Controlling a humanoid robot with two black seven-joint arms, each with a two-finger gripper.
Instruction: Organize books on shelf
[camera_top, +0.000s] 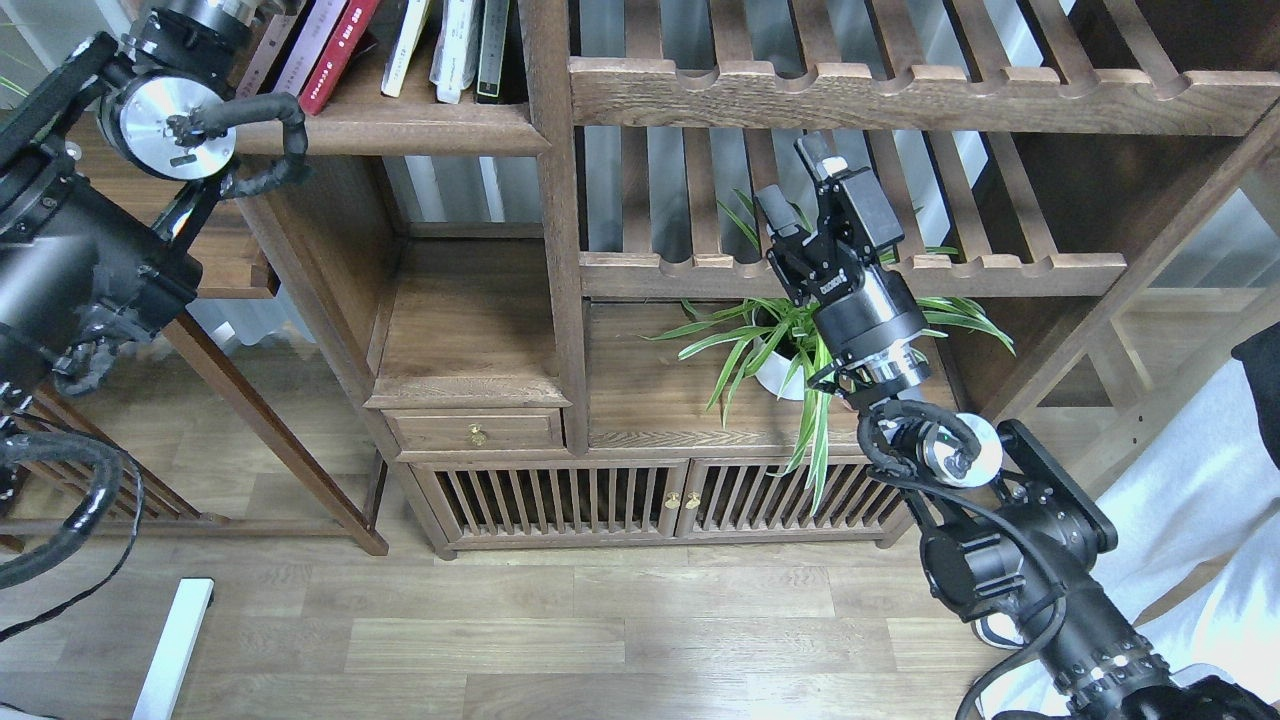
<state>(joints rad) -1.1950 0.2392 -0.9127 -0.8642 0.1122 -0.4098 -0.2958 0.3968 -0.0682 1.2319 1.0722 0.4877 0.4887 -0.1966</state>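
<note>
The right gripper (797, 185) hangs in front of the slatted rack (850, 270), above the potted plant (785, 345), its two fingers spread and empty. Farther up, the books (330, 45) lean together on the shelf (400, 135). The left arm's end runs past the top edge, so its gripper is out of sight.

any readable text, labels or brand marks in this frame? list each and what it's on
Nothing can be read with confidence.
Right gripper: small white lettering on its black body, too small to read.
Bright red paperback book on the dark brown wooden shelf: pale marks on the spine, blurred.
White and dark book spines beside it: print too small to read.
No other text shows.
</note>
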